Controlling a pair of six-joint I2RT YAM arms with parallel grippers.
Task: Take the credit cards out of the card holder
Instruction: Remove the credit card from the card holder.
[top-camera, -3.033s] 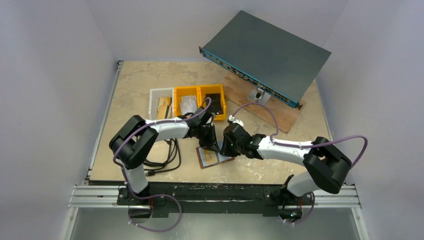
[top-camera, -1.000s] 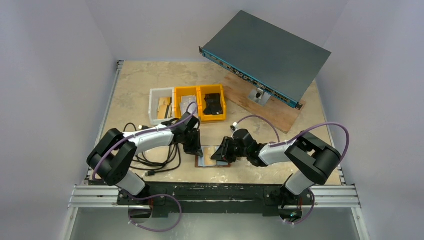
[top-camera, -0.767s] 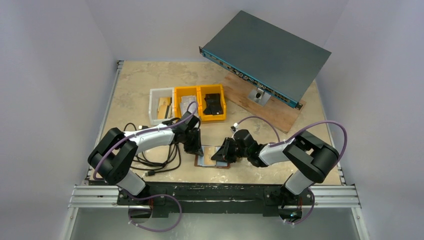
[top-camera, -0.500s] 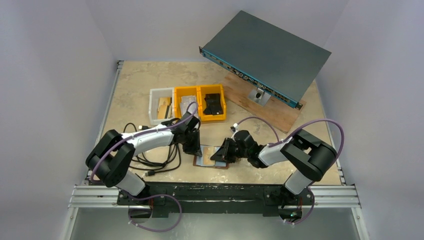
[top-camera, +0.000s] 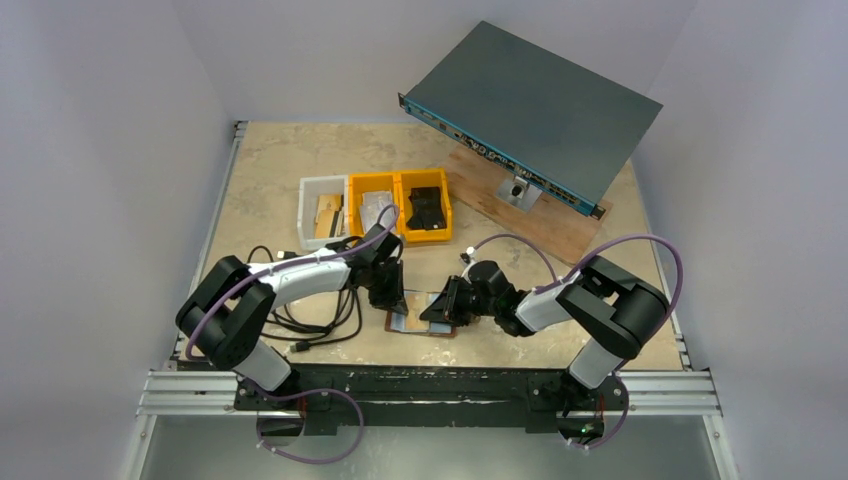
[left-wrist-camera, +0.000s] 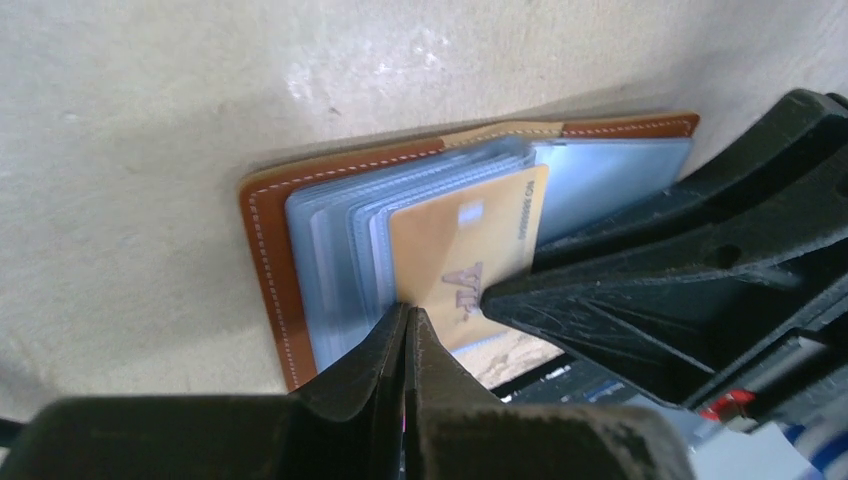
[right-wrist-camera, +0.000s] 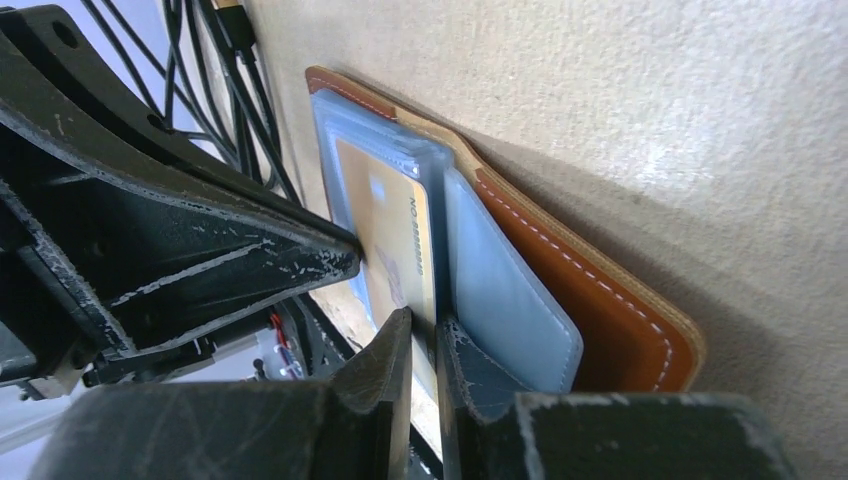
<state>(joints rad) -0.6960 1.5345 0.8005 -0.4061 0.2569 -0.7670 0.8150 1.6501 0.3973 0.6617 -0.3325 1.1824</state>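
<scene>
Nearest me, the card holder (top-camera: 415, 322) lay open on the table (top-camera: 270, 180), close to its near edge and between my two claws. Over the last second my right claw (right-wrist-camera: 424, 330) had narrowed from partly open to a thin slot. The wrist view showed the gold credit card (right-wrist-camera: 392, 250) running into that slot, so I judged it pinched by its end, with most of it still in its clear pocket (right-wrist-camera: 500, 290). My left claw (left-wrist-camera: 408, 318) was closed tight on nothing, its tips pressed onto the stack of pockets at the card's corner, pinning the holder. The holder had shifted a little left and turned. The grip looked made and the pull could begin, but this card was not yet out.

The card's way out lay toward my right arm, over bare tabletop. Left of the holder a tangle of cables (top-camera: 320, 305) lay just beside my left claw. Farther off stood the white bin (top-camera: 322, 208) and the yellow bins (top-camera: 400, 205), well apart from the work. Beyond them the network switch (top-camera: 530, 105) sat tilted on its wooden board (top-camera: 550, 225).
</scene>
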